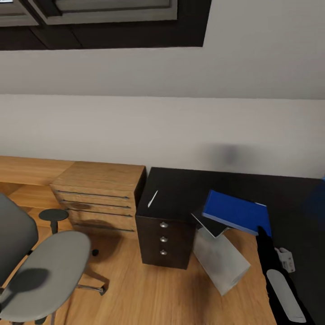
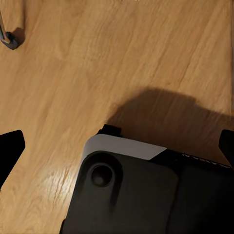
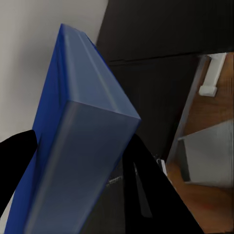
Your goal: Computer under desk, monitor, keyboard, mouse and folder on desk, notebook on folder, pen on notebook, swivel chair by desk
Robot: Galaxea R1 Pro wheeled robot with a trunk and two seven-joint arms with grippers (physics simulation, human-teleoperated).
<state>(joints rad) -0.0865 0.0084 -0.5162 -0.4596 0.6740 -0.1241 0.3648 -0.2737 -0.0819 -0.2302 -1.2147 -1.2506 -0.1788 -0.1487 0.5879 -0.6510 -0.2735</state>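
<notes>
Right hand pinches the folder by its edge above the tabletop. Looks stiff, light, slick; hold the edge. Left hand spread, empty.

— What does the right arm look like?
— Black and slim, with a long pale grey oval panel on its upper face.
— And the body in the left wrist view?
— A black casing with rounded corners, a round knob and a white strip along its edge.
</notes>
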